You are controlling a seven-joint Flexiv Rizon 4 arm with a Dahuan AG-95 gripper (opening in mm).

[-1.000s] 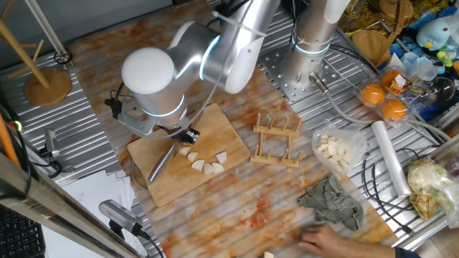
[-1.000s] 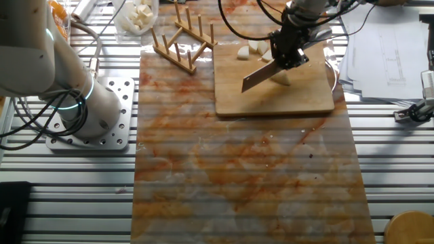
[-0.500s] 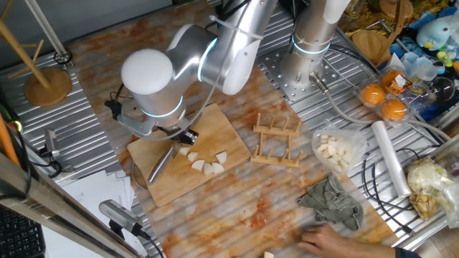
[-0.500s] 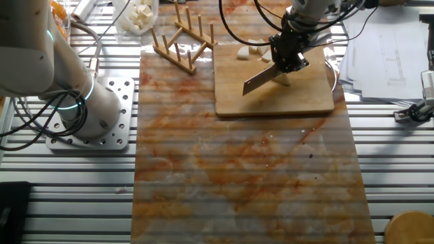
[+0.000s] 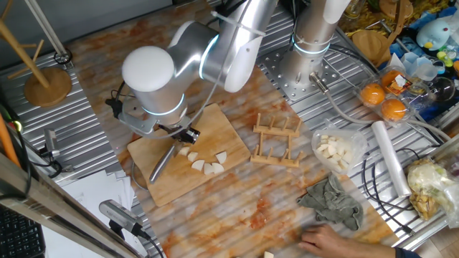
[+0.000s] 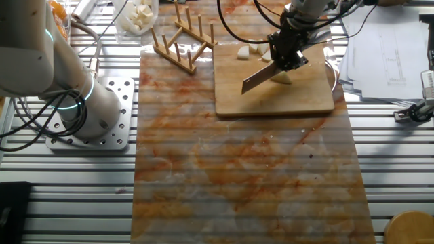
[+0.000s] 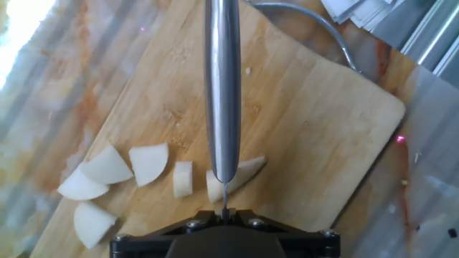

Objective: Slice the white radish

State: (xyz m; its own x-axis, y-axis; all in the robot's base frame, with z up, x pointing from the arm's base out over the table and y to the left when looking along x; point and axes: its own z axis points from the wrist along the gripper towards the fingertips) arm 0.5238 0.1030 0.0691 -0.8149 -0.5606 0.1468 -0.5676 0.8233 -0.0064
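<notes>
Since half a second before, the knife (image 6: pixel 258 74) had hardly moved over the cutting board (image 6: pixel 298 95); the radish (image 7: pixel 233 178) had not shifted. The gripper (image 6: pixel 285 55) was clamped on the knife blade, near the handle. What was left of the radish lay on the board beneath the blade, a pale cream tapered piece, its long axis crossing the blade in the hand view with the thin end toward the right. Cut slices (image 7: pixel 149 164) lay beside it.
</notes>
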